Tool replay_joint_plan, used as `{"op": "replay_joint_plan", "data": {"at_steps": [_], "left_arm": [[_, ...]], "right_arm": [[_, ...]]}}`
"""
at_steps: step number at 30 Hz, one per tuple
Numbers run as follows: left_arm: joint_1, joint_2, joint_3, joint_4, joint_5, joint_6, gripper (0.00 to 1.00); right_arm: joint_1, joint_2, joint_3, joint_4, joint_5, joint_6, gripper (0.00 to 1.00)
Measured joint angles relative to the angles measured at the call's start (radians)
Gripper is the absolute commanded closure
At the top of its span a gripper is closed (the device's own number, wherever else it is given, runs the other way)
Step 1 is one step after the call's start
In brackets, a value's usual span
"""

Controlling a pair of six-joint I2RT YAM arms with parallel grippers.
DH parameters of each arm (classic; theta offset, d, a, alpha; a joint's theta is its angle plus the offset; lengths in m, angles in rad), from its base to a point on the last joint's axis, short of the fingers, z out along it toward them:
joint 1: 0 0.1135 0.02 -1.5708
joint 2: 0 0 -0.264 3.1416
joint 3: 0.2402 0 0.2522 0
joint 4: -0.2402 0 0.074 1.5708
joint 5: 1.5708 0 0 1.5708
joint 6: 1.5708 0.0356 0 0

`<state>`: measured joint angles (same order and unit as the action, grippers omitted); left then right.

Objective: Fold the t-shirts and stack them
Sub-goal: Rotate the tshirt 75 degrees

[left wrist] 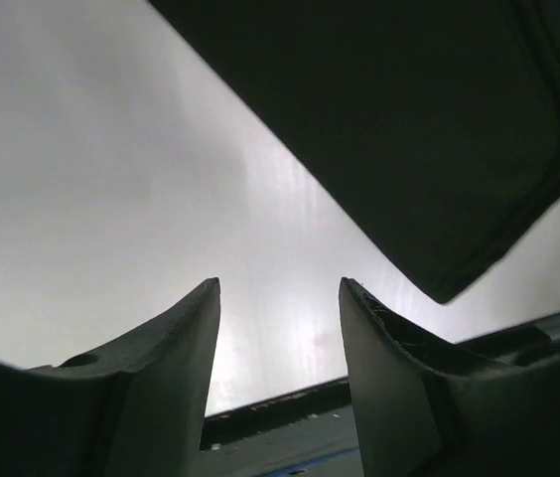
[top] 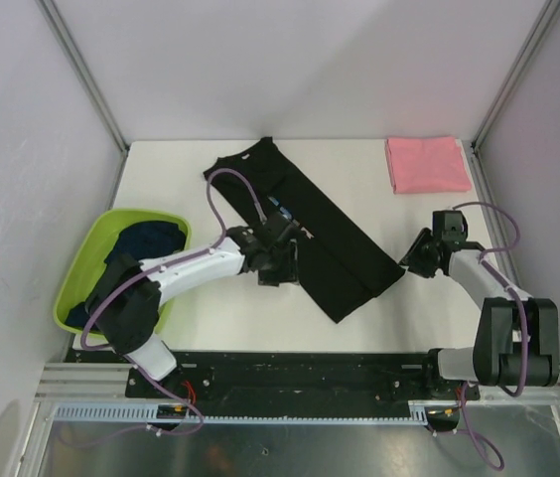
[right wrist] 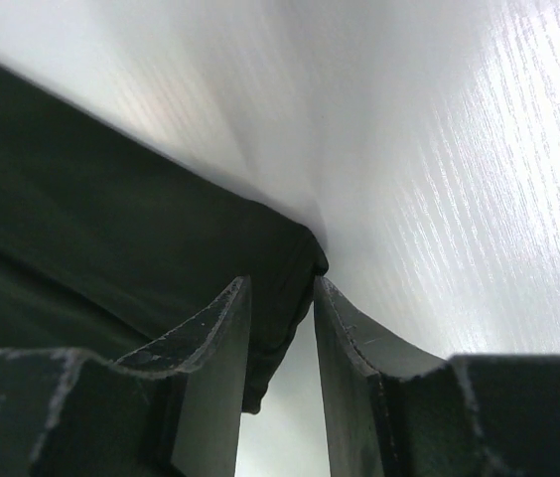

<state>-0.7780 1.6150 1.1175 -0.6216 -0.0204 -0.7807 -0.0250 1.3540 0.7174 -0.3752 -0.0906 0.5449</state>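
The black shirt (top: 345, 253) is laid diagonally, far-left to near-right. Its near-right corner is straddled by the right fingers (right wrist: 222, 348); a firm grip cannot be told. The left fingers (left wrist: 183, 348) are held open and empty beside its middle.

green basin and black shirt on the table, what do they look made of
Green basin: likely moulded plastic, smooth and slightly glossy, going by its rigid, even rim and uniform lime colour. Black t-shirt: soft cloth, possibly cotton or a blend, matte. It lies limp in flat folds, with a hemmed edge at its corner.
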Motion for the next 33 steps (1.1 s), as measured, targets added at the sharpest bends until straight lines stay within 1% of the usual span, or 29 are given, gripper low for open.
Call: {"op": "replay_joint_plan", "data": {"at_steps": [4,8,14,19,25,33], "left_arm": [[-0.116,-0.003,-0.021,0.043,-0.002,-0.097,0.43],[-0.208,0.011,-0.028,0.089,-0.002,-0.222,0.42],[-0.282,0.034,-0.097,0.179,-0.006,-0.492,0.43],[-0.322,0.074,-0.110,0.213,-0.033,-0.682,0.43],[-0.345,0.138,-0.100,0.248,-0.053,-0.792,0.47],[-0.363,0.174,-0.076,0.265,-0.081,-0.877,0.50]], "right_arm": [[-0.005,-0.050,0.000,-0.010,0.000,0.000,0.64],[-0.008,-0.055,0.000,-0.019,0.003,0.000,0.64],[-0.012,-0.059,0.000,-0.028,0.008,0.000,0.65],[-0.015,-0.087,0.000,-0.048,0.008,-0.001,0.65],[-0.023,-0.107,0.000,-0.068,0.015,-0.007,0.65],[-0.028,-0.127,0.000,-0.084,0.015,-0.016,0.65]]}}
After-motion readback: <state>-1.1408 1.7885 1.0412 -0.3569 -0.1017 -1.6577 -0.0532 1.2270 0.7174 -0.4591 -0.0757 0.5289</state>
